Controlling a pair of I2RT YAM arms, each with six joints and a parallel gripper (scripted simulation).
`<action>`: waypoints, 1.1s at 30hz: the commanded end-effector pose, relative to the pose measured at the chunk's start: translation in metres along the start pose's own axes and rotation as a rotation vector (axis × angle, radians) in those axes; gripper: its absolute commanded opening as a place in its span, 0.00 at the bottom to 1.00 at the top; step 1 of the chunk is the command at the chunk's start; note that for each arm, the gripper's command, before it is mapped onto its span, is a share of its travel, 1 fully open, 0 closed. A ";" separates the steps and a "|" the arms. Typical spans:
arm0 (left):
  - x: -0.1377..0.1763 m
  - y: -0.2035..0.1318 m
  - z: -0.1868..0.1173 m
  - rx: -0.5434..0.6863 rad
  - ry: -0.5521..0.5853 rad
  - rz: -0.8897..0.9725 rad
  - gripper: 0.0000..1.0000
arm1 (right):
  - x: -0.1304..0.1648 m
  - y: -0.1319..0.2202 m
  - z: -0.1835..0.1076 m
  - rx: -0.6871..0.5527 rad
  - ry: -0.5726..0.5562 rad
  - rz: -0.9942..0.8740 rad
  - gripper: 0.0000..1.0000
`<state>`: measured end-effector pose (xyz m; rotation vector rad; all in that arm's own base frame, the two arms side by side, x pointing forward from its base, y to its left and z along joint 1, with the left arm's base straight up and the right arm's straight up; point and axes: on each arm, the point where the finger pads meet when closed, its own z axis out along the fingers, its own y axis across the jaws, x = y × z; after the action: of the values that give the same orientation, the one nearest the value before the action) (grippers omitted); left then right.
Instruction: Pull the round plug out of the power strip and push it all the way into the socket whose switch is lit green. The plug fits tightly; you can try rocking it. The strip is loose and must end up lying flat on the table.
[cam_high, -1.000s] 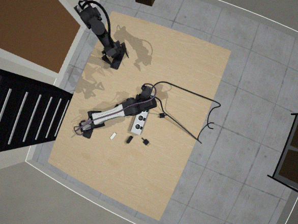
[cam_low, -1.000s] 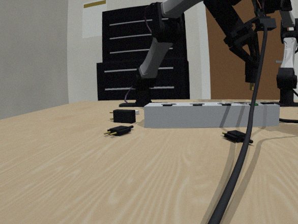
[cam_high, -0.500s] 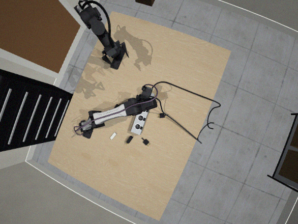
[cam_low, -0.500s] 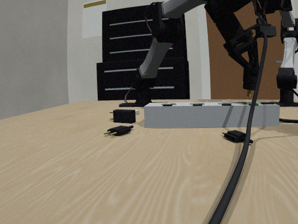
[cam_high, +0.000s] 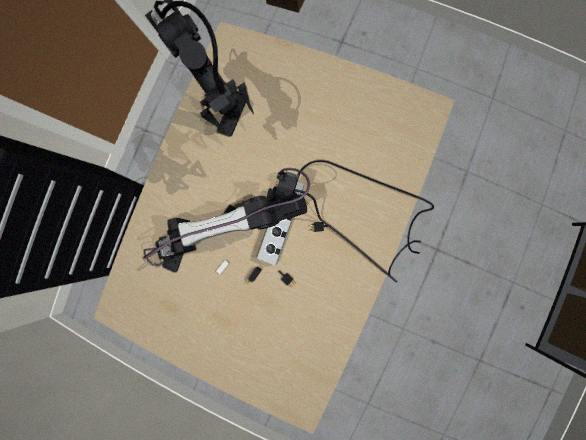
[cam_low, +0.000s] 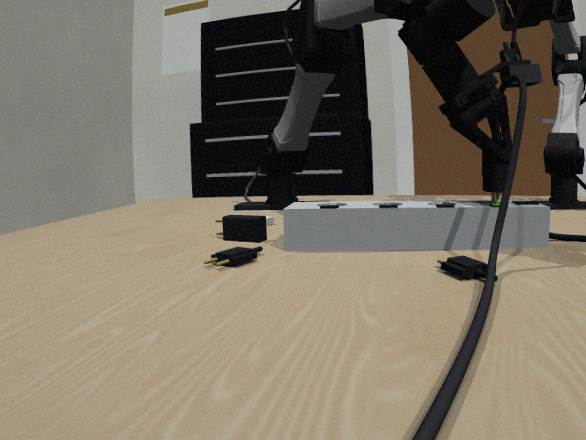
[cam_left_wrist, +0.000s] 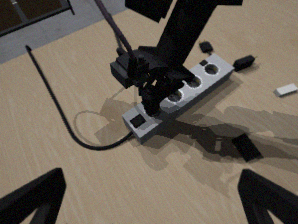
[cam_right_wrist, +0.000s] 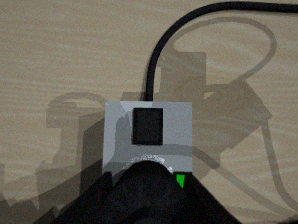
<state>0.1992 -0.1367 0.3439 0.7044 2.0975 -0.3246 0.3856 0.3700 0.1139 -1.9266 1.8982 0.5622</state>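
Plug out of strip, last push left to do

On the table (cam_high: 200, 310) (cam_low: 300, 325) (cam_left_wrist: 100, 175) (cam_right_wrist: 50, 50), the power strip (cam_high: 270, 259) (cam_low: 390, 230) (cam_left_wrist: 150, 132) (cam_right_wrist: 117, 115) lies flat, with its cable end toward 1 o'clock in the top view. So the flat-strip condition is fulfilled at present, though the insertion could disturb it. The left gripper (cam_high: 228, 112) (cam_left_wrist: 151, 177) is spread wide and holds nothing, at 11 o'clock from the strip. The right gripper (cam_high: 289, 184) (cam_low: 495, 155) (cam_right_wrist: 148, 181) is closed on the round plug (cam_low: 494, 177) (cam_right_wrist: 148, 187), upright over the socket nearest to the cable. Its brass prongs (cam_low: 496, 197) show above the strip's top, so pulling out looks done and seating does not. The green switch (cam_low: 495, 205) (cam_right_wrist: 180, 181) glows at this socket, toward 3 o'clock on the strip in the exterior view. Perhaps the tips already enter the holes; the view is too poor to tell. Pressing fully down, then releasing, should remain.
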 end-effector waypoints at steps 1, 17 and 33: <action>-0.010 -0.001 -0.009 0.001 -0.039 -0.005 1.00 | -0.018 -0.004 -0.028 0.086 -0.108 -0.053 0.33; -0.010 -0.001 -0.009 0.001 -0.039 -0.005 1.00 | -0.015 0.001 -0.028 0.071 -0.096 -0.046 0.33; -0.010 -0.001 -0.009 0.001 -0.039 -0.005 1.00 | -0.007 0.003 -0.005 0.014 -0.057 -0.025 0.33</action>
<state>0.1992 -0.1367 0.3439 0.7042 2.0976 -0.3247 0.3833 0.3632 0.1134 -1.8974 1.8808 0.5743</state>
